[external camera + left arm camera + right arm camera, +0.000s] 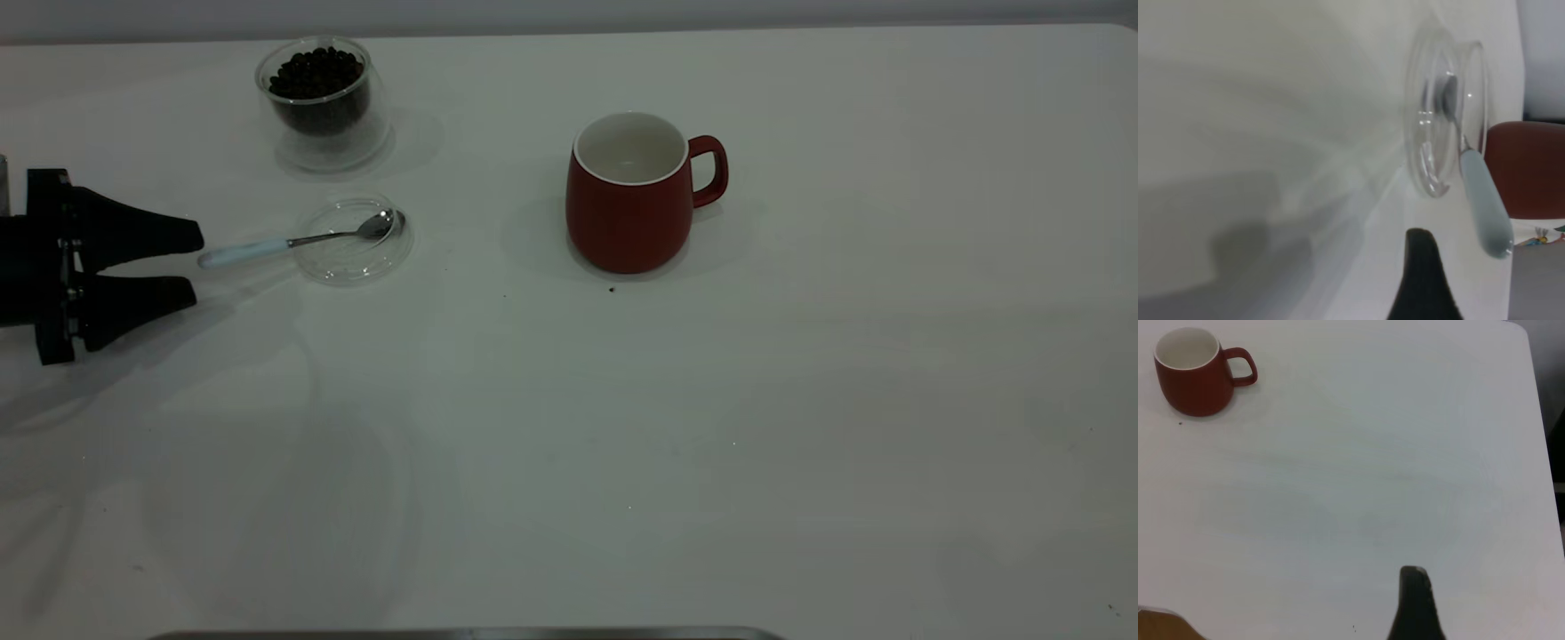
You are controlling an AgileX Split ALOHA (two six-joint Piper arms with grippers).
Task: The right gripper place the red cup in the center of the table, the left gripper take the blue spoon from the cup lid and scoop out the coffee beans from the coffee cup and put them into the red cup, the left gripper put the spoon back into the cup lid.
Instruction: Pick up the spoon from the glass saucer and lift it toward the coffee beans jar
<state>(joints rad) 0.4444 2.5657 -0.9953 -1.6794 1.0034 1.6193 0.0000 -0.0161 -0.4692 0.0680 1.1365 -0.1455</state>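
At the left edge of the table [569, 462], the left gripper [191, 263] hovers with its fingers parted and empty, their tips just short of the blue spoon's [293, 241] pale handle end. The spoon's bowl rests in the cup lid [354, 241], with the coffee cup [322, 102] of coffee beans [316, 73] behind. The red cup [633, 191] stands upright near the table's middle. Only one fingertip of the right gripper [1415, 603] shows, but that gripper is open.
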